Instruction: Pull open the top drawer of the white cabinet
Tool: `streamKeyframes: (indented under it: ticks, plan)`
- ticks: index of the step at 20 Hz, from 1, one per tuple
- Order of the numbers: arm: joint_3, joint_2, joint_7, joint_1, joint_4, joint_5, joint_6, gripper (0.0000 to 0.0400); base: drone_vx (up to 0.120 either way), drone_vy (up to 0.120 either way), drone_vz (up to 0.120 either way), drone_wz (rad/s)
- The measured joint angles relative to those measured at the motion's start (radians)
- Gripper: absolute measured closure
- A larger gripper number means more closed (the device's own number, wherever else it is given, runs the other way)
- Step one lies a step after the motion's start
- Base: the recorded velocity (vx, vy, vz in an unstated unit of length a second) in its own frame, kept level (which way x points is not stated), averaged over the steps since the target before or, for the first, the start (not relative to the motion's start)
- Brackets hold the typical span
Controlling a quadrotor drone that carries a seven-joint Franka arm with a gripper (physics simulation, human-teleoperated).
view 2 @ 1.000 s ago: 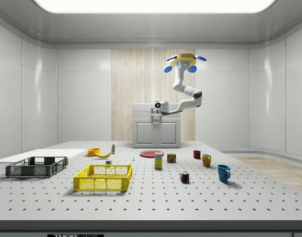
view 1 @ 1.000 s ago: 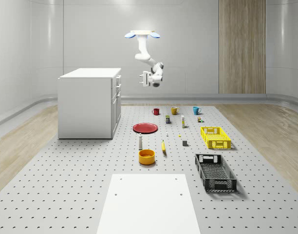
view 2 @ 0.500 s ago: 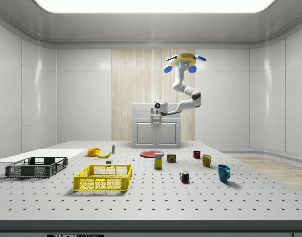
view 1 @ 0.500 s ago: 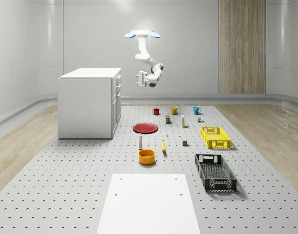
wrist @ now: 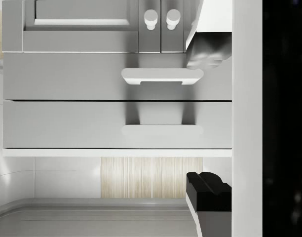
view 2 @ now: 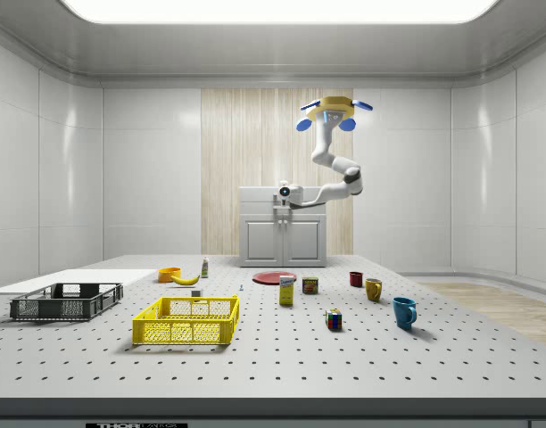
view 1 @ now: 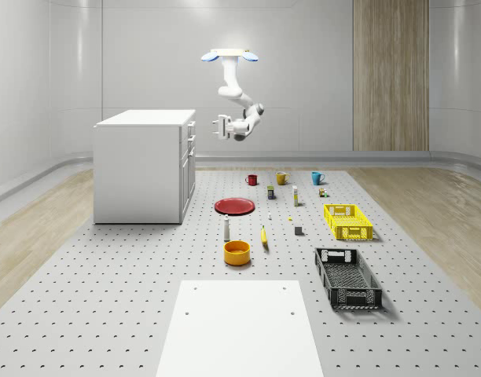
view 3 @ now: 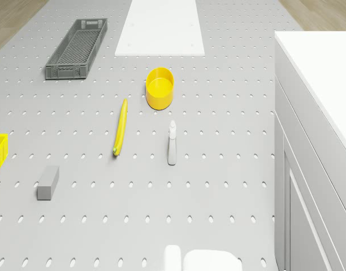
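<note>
Drawer (wrist: 116,124), shut atop the cabinet (view 1: 142,169), is faced by the gripper (view 1: 222,127), held near; finger spacing cannot be told. If the handle (wrist: 162,130) is approached off-height, the lower drawer could be pulled instead.

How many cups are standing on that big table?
3, in a row behind the red plate: a red cup, a yellow cup and a blue cup. The orange bowl is not counted. More may be hidden behind the white cabinet.
</note>
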Motion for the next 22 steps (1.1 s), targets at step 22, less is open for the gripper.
streamKeyframes:
  ticks: [22]
  plan:
    - [0.162,0.125,-0.108,0.076,-0.003,0.235,0.143,0.0095,0.0,0.0,0.018,0.0]
